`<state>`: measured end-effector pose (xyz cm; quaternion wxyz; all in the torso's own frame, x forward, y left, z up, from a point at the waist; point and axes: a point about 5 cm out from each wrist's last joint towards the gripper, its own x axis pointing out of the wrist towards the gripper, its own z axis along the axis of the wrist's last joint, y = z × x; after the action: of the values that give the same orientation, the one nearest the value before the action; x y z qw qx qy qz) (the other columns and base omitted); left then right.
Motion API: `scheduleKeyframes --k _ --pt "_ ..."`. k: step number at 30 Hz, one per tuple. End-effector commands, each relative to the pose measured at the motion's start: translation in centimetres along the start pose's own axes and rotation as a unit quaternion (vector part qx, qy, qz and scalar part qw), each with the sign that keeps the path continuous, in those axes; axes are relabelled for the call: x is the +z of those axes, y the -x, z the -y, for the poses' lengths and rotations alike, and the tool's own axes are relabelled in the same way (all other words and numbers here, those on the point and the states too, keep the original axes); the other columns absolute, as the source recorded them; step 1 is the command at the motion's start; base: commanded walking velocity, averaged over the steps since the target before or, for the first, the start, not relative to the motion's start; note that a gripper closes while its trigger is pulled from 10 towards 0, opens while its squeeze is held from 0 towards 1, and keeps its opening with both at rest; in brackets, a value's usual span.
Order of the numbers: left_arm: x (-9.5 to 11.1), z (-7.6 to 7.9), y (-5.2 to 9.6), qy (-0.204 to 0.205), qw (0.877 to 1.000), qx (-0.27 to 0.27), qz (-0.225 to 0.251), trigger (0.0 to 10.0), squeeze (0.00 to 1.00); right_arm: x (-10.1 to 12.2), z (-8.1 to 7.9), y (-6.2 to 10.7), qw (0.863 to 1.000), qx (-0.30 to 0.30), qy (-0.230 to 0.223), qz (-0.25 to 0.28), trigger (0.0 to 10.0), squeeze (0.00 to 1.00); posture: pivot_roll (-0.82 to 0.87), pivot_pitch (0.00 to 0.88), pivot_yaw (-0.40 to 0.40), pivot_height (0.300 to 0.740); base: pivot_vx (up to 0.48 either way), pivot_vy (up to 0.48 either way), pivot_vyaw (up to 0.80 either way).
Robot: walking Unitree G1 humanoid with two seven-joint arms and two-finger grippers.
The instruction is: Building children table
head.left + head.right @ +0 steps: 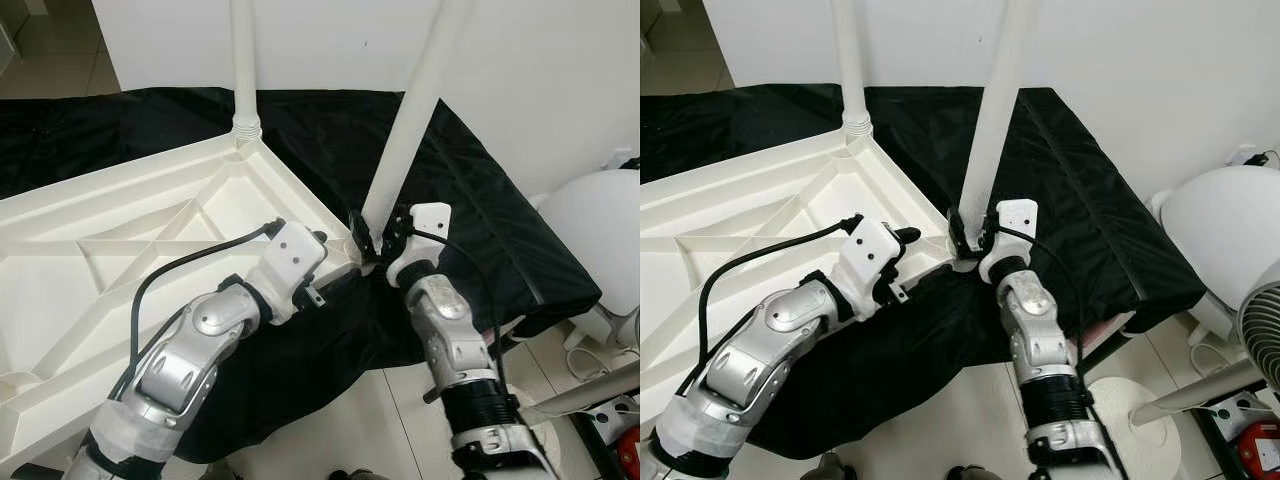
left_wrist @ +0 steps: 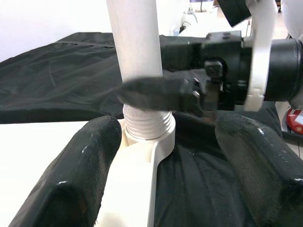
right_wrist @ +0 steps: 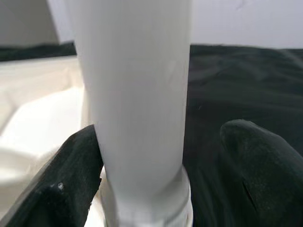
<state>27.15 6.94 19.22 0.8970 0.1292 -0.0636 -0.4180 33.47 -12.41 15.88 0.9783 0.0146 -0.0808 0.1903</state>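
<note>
The white table leg [image 1: 405, 125] stands between the two black fingers of my right gripper [image 1: 372, 240], low on the leg, just above its threaded end. In the right wrist view one finger [image 3: 71, 175] touches the leg and the other finger is apart from it, so this gripper is spread around the leg, not pinching it. The leg leans a little to my right, and its ribbed end sits in the corner socket [image 2: 147, 142] of the upturned white tabletop [image 1: 120, 250].

My left gripper [image 1: 340, 278] is at the same corner, just beside the socket. Its fingers [image 2: 80, 175] are spread wide, one on each side of the corner, and they grip nothing.

The tabletop lies with its underside up on a black cloth [image 1: 480, 200] and shows raised ribs. A second white leg [image 1: 243, 60] stands upright in the far corner.
</note>
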Motion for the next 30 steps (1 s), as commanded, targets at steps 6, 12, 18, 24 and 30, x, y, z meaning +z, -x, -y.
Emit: scheduleKeyframes --k 6,12,18,24,30 --pt "0.2 0.9 -0.1 0.008 0.998 -0.063 0.006 10.0 0.0 -0.6 0.4 -1.2 0.994 0.076 0.068 -0.031 10.0 0.0 0.07 0.072 -0.055 0.74 0.0 0.0 0.0" --pt "0.3 0.9 -0.3 0.002 0.998 -0.068 0.006 10.0 0.0 -0.7 1.1 -2.2 0.987 0.109 0.107 -0.053 10.0 0.0 0.08 0.062 -0.053 0.74 0.0 0.0 0.0" --pt "0.4 0.9 -0.4 -0.002 0.998 -0.066 0.007 10.0 0.0 -0.7 1.4 -2.7 0.983 0.125 0.115 -0.062 0.7 0.0 0.08 0.063 -0.057 0.74 0.0 0.0 0.0" --pt "0.4 0.9 -0.5 -0.002 0.998 -0.063 0.007 10.0 0.0 -1.3 1.5 -2.6 0.982 0.133 0.11 -0.071 0.0 0.0 0.08 0.063 -0.062 0.74 0.0 0.0 0.0" --pt "0.5 0.8 -0.5 -0.002 0.998 -0.06 0.008 10.0 0.0 -1.9 1.6 -2.3 0.982 0.139 0.103 -0.077 0.0 0.0 0.08 0.062 -0.064 0.74 0.0 0.0 0.0"
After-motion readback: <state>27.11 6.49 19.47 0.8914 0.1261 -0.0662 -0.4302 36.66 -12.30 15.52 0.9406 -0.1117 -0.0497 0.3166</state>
